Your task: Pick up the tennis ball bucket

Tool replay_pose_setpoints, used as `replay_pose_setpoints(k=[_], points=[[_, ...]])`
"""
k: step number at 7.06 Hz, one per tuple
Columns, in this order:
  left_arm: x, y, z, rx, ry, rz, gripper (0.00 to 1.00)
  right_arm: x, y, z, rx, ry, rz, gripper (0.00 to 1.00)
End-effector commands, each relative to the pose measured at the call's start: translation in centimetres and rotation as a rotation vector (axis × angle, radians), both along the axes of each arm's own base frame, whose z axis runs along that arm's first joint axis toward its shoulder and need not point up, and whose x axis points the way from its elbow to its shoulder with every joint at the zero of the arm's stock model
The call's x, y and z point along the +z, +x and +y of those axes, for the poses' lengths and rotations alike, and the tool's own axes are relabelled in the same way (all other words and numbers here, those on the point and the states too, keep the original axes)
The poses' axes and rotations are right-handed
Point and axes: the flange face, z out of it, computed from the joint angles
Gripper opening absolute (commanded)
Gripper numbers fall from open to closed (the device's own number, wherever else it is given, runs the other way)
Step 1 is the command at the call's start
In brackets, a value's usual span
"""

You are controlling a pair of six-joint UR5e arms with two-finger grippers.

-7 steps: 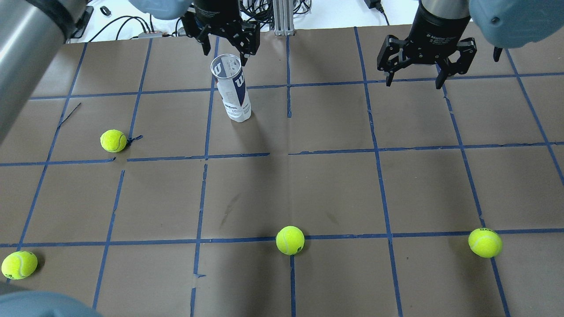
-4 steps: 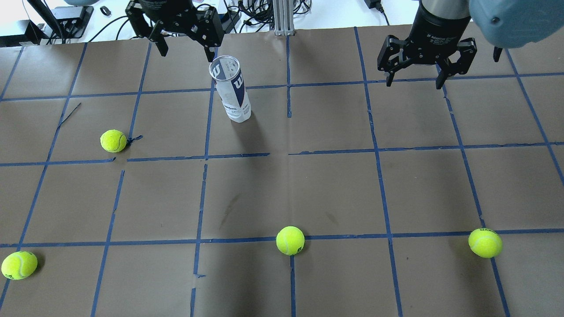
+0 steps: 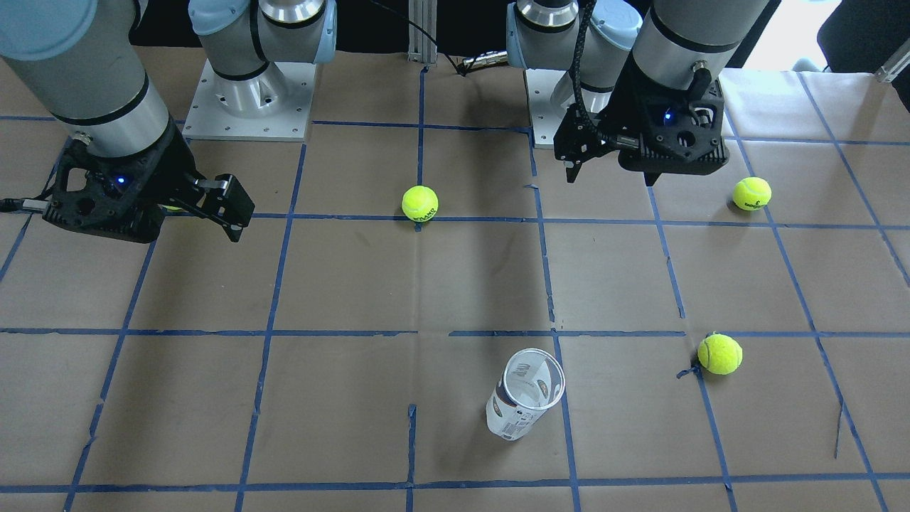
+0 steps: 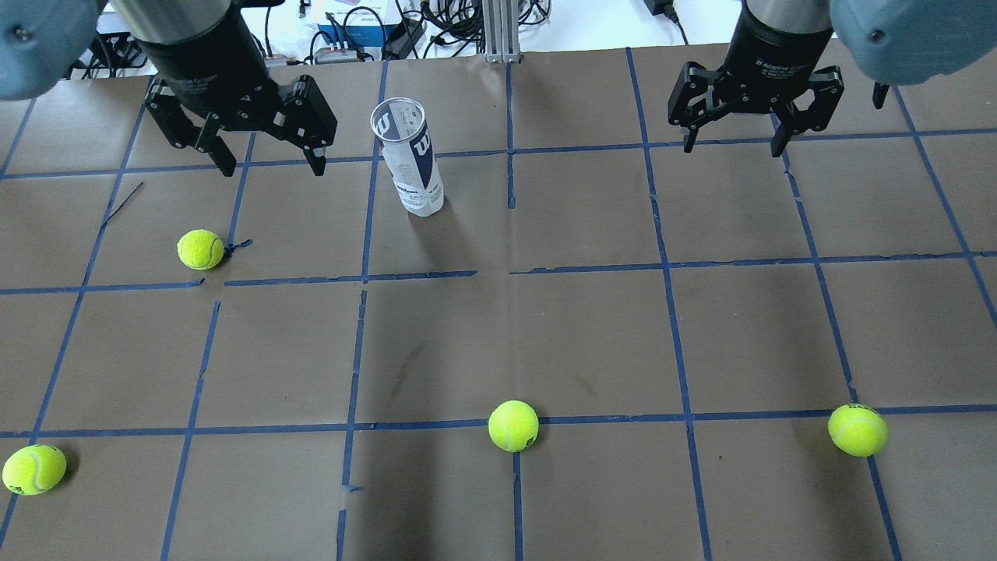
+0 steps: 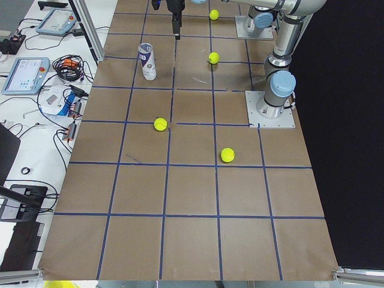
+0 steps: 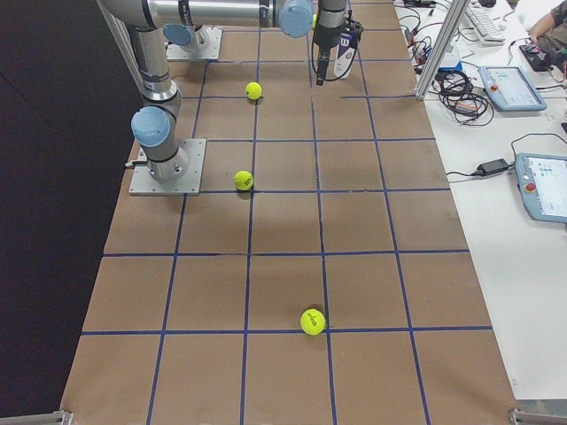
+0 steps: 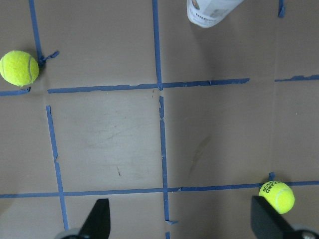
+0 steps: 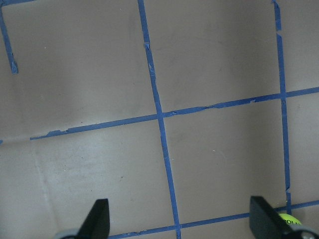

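Note:
The tennis ball bucket point(image 4: 411, 156) is a clear tube with a white-and-navy label. It stands upright and open-topped on the brown paper at the far middle-left, and also shows in the front-facing view point(image 3: 525, 403) and the left wrist view point(image 7: 209, 12). My left gripper point(image 4: 273, 167) is open and empty. It hovers about one grid square to the left of the tube, apart from it. My right gripper point(image 4: 732, 148) is open and empty, high over the far right of the table. The wrist views show open fingers over bare paper.
Several yellow-green tennis balls lie loose on the table: one left of the tube point(image 4: 200, 248), one near centre point(image 4: 512, 425), one near right point(image 4: 857, 429), one at the near left corner point(image 4: 33, 468). Cables and devices lie beyond the far edge.
My left gripper has swung from behind the tube's top to the left and towards the near side, staying open. The tube, the balls and the right gripper have not moved.

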Motion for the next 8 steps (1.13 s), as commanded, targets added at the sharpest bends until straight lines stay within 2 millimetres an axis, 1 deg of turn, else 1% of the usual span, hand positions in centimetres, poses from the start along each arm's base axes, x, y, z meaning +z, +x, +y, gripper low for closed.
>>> replay_pose_setpoints(k=[1,3,4,7,8], points=[[0.3,0.6,1.6,0.052,-0.013,0.0,1.0,0.1,0.1,0.1,0.002,-0.003,0.0,1.0],[0.4,0.6,0.8,0.064,-0.071,0.001,1.0,0.4,0.2,0.0,0.002,-0.01,0.0,1.0],[0.3,0.6,0.8,0.066,-0.07,0.003,1.0,0.4,0.1,0.0,0.001,-0.009,0.0,1.0],[0.2,2.1,0.4,0.083,-0.068,0.002,1.0,0.3,0.1,0.0,0.001,-0.006,0.0,1.0],[0.2,2.1,0.4,0.08,-0.068,0.001,1.0,0.2,0.1,0.0,0.001,-0.003,0.0,1.0]])
